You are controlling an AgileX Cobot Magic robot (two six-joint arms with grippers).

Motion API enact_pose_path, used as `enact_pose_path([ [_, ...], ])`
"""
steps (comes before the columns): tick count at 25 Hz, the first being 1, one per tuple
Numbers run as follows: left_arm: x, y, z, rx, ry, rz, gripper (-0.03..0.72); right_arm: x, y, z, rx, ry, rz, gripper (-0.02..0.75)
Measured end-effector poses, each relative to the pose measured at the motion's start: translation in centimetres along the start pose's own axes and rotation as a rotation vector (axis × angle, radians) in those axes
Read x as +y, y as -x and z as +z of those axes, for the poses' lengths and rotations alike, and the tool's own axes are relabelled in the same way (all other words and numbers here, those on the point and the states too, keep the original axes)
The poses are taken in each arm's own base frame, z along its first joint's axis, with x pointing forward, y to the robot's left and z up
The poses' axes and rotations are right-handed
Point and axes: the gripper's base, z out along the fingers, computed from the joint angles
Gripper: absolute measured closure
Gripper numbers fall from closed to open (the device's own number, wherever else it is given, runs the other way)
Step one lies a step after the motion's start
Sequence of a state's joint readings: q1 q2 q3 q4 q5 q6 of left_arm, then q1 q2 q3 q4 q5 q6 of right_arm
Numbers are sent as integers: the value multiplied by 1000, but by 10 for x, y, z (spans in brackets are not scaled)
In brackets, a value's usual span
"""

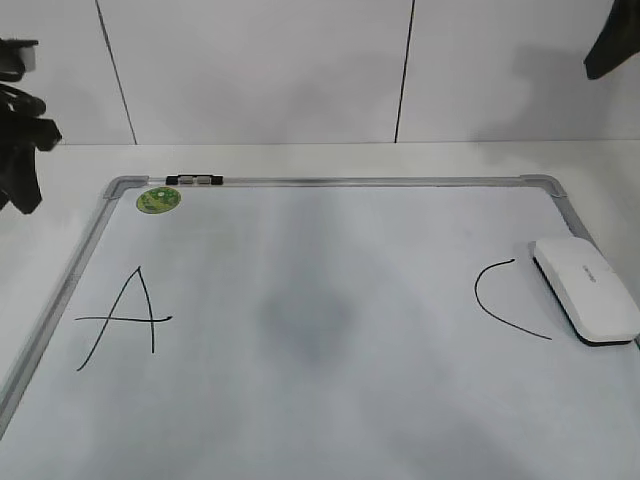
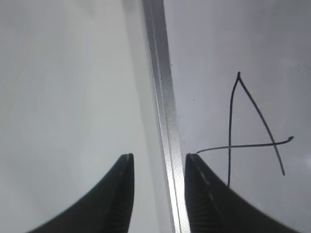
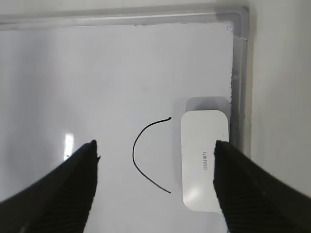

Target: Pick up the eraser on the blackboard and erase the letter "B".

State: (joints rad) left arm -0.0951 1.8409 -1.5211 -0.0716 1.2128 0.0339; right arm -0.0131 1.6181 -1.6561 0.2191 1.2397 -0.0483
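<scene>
The blackboard [image 1: 330, 420] lies flat, a pale board in a silver frame. The white eraser [image 1: 585, 290] rests on it by the right frame, flat, with nothing touching it. The letter "B" does not show in any view; only a faint grey smear [image 1: 305, 320] marks the board's middle. A black "A" [image 1: 125, 318] stands at the left and a black "C" [image 1: 500, 300] just left of the eraser. My right gripper [image 3: 154, 143] hangs open and wide above the "C" [image 3: 148, 155] and the eraser [image 3: 204, 160]. My left gripper [image 2: 159, 155] is open and empty over the left frame [image 2: 165, 111].
A round green sticker [image 1: 158, 200] and a small dark clip [image 1: 195, 180] sit at the board's far left corner. White table surrounds the board, with a white wall behind. Dark arm parts show at the left edge [image 1: 22, 150] and top right [image 1: 612, 45].
</scene>
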Motion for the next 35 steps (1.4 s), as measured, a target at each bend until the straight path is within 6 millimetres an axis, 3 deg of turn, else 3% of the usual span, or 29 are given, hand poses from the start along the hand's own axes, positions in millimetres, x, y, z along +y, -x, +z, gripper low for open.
enact_pose_path([
  [4, -3, -11, -38, -98, 1, 7, 440, 8, -9, -33, -75, 15, -13, 146],
  [8, -6, -30, -83, -216, 2, 17, 442, 20, -32, -60, -119, 90, -2, 147],
  [13, -10, -67, -143, -375, 3, 29, 444, 27, -77, -88, -155, 114, -31, 148],
  [21, -16, -134, -213, -604, 6, 45, 444, 25, -164, -125, -252, 30, -88, 148],
  [24, -17, -164, -225, -660, 6, 49, 444, 24, -203, -142, -337, -6, -113, 148],
  [28, -17, -209, -226, -708, 7, 53, 444, 23, -248, -153, -423, -42, -139, 148],
  [32, -17, -256, -214, -741, 12, 66, 444, 21, -284, -152, -485, -46, -151, 148],
  [35, -16, -287, -203, -771, 21, 90, 444, 19, -300, -146, -497, -48, -154, 148],
])
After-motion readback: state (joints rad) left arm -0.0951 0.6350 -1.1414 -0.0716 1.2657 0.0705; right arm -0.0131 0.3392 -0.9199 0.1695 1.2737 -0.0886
